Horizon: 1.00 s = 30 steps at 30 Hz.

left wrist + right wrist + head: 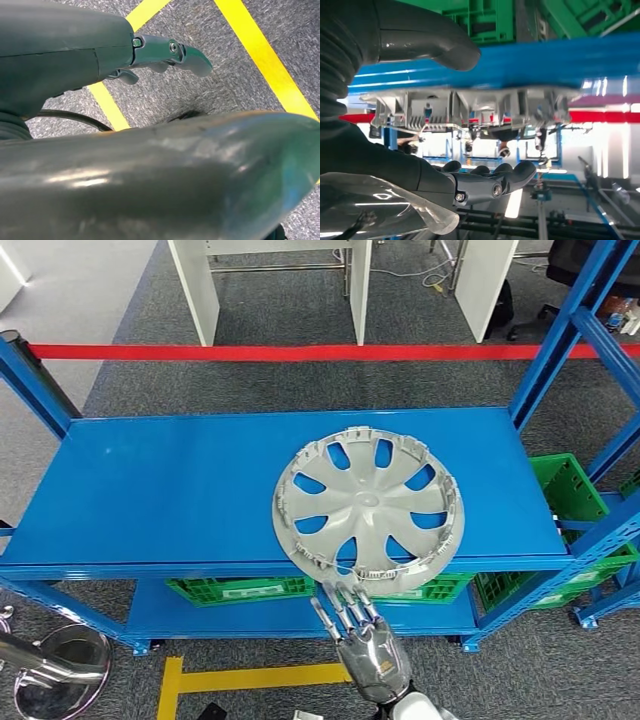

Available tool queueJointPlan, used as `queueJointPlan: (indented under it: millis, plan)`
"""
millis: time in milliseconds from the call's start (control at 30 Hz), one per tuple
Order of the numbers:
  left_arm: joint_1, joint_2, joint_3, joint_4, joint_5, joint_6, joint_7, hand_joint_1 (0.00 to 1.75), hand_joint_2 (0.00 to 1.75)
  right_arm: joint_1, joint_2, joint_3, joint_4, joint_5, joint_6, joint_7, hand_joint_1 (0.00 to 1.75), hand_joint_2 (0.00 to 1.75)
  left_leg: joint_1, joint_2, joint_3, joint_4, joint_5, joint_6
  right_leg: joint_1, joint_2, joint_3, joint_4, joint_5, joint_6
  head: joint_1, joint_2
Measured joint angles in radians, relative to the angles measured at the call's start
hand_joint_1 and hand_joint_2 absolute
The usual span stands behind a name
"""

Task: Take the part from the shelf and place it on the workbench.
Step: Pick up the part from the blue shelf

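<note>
Right hand (367, 640), fingers spread and holding nothing, reaches toward hubcap (368, 505) on blue shelf (151, 490).

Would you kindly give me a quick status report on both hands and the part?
Right hand open at the hubcap rim, no grip yet. Left hand hanging open over floor. Hubcap flat on blue shelf, overhanging front edge. Nothing in the way.

grey carpet (302, 380), red barrier belt (302, 352), white desks (361, 280)

Silver multi-spoke hubcap (368, 508) lies flat, inner side up, on blue shelf (173, 490), overhanging front edge.
</note>
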Motion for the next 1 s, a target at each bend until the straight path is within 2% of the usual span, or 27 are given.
queueJointPlan:
  millis: [733, 867, 1000]
  plan:
    - [-0.003, 0.001, -0.001, 0.000, 0.002, -0.001, 0.002, 0.00, 0.00, -0.054, -0.016, -0.059, 0.085, 0.005, 0.000, -0.049, 0.00, 1.75, 0.000, 0.000, 0.000, 0.000, 0.000, 0.000, 0.000, 0.000, 0.000, 0.000, 0.000, 0.001, 0.000, 0.000]
    - [-0.003, 0.001, -0.001, 0.000, 0.002, -0.001, 0.002, 0.00, 0.00, -0.062, -0.016, -0.059, 0.088, 0.005, 0.000, -0.034, 0.00, 1.75, 0.000, 0.000, 0.000, 0.000, 0.000, 0.000, 0.000, 0.000, 0.000, 0.000, 0.000, 0.001, 0.000, 0.000]
    - [-0.003, 0.001, -0.001, 0.000, 0.002, -0.001, 0.003, 0.00, 0.00, -0.079, -0.016, -0.053, 0.082, 0.005, -0.001, 0.021, 0.00, 1.75, 0.000, 0.000, 0.000, 0.000, 0.000, 0.000, 0.000, 0.000, 0.000, 0.000, 0.000, 0.001, 0.000, 0.000]
